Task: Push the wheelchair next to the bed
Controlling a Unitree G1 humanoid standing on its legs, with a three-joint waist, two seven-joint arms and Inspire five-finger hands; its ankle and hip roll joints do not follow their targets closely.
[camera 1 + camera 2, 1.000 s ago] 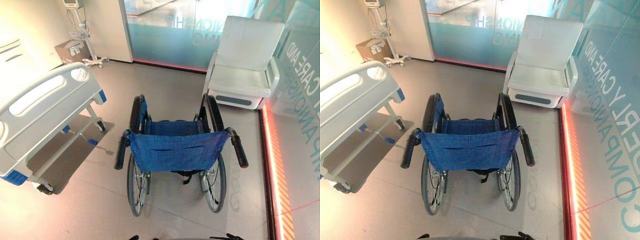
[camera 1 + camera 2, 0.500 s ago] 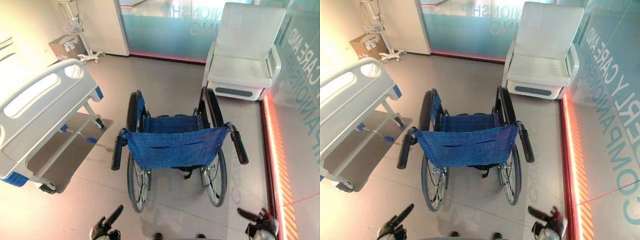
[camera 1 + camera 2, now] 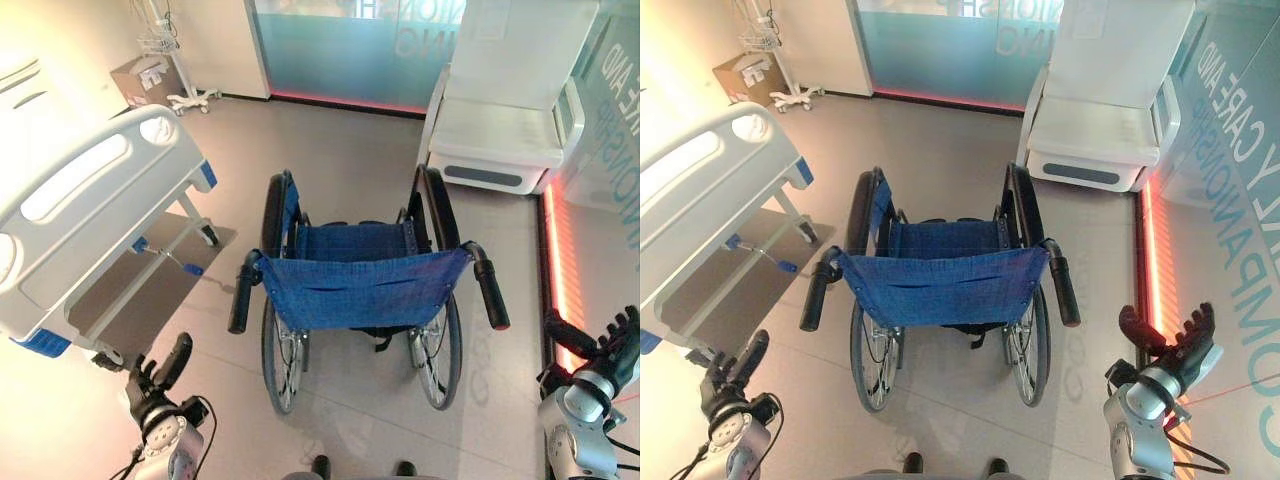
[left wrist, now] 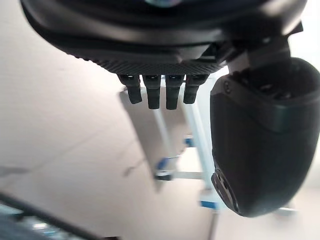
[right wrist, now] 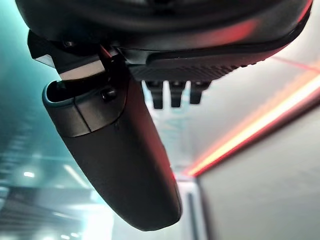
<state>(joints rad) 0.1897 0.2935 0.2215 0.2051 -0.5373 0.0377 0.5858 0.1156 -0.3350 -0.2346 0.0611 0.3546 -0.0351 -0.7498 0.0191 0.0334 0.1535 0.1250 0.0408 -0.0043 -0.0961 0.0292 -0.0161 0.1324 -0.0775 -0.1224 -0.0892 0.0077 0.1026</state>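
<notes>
A wheelchair (image 3: 362, 289) with a blue cloth seat and back stands in the middle of the floor, its back towards me. Two black push handles stick out, the left handle (image 3: 241, 300) and the right handle (image 3: 490, 292). A white hospital bed (image 3: 85, 205) with blue corner caps stands at the left. My left hand (image 3: 158, 381) is raised at the lower left, open, short of the left handle. My right hand (image 3: 1170, 342) is up at the lower right, open, beside and below the right handle. Neither hand touches anything.
A white armchair (image 3: 510, 120) stands at the far right against a glass wall. A wheeled stand (image 3: 170, 60) and a cardboard box (image 3: 140, 75) are at the far left corner. A glowing red strip (image 3: 556, 270) runs along the floor at the right.
Both hands have risen into view and stretched forward towards the push handles. The camera has shifted slightly; the wheelchair stays where it was.
</notes>
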